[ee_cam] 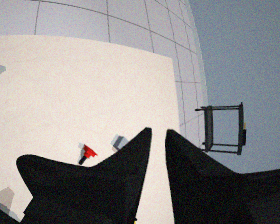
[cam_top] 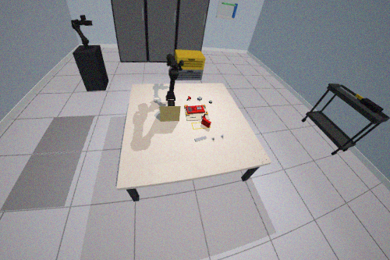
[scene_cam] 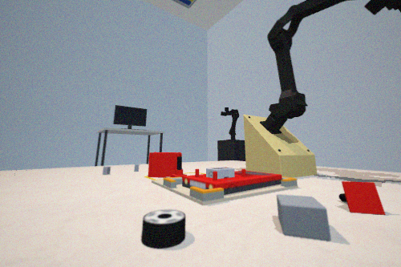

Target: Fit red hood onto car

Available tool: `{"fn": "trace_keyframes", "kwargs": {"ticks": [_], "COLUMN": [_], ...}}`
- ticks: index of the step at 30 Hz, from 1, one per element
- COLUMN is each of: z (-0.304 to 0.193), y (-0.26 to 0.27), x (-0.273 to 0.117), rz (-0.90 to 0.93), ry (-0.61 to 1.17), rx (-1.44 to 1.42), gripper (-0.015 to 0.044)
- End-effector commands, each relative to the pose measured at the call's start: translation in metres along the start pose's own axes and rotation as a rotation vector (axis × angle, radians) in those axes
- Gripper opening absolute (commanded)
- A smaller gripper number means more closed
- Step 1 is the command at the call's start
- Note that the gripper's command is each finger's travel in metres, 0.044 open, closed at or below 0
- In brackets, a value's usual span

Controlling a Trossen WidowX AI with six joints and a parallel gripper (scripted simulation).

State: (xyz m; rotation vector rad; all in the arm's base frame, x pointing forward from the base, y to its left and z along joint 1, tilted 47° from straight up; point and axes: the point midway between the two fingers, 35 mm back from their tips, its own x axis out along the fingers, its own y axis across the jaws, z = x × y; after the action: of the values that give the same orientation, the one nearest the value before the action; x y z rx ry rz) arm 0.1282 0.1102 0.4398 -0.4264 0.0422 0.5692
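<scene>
The red hood (cam_top: 206,122) (scene_cam: 164,164) lies on the table beside the jig, apart from the chassis, and looks tipped up rather than flat. The red chassis (scene_cam: 257,178) sits in the jig (scene_cam: 206,195) with the grey engine block (scene_cam: 220,173) on its deck. Red pegs stick up near the engine; at least one peg (scene_cam: 215,175) shows clearly. My gripper (ee_cam: 158,133) is shut with only a narrow gap and nothing between the fingertips. It is high above the table, far from the hood. Its fingertips are not visible in the exterior view.
Near the jig lie a black wheel (cam_top: 210,101) (scene_cam: 164,228), a grey block (cam_top: 200,98) (scene_cam: 302,216) (ee_cam: 119,142) and a red wedge piece (cam_top: 189,97) (scene_cam: 362,197) (ee_cam: 89,151). A grey bar (cam_top: 200,139) and small grey pieces lie on the other side. The arm's tan base (cam_top: 170,114) (scene_cam: 261,151) stands beside the jig.
</scene>
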Motion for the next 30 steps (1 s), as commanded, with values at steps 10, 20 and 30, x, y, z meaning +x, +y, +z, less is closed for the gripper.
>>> {"fn": "trace_keyframes", "kwargs": {"ticks": [10, 20, 30], "z": [-0.036, -0.125, -0.221], "y": [0.046, 0.033, -0.012], "x": [0.113, 0.202, 0.242], "rz": [0.079, 0.354, 0.601], "ry": [0.359, 0.639, 0.798], "rx": [-0.562, -0.834, -0.878], "gripper": [0.0, 0.0, 0.0]}}
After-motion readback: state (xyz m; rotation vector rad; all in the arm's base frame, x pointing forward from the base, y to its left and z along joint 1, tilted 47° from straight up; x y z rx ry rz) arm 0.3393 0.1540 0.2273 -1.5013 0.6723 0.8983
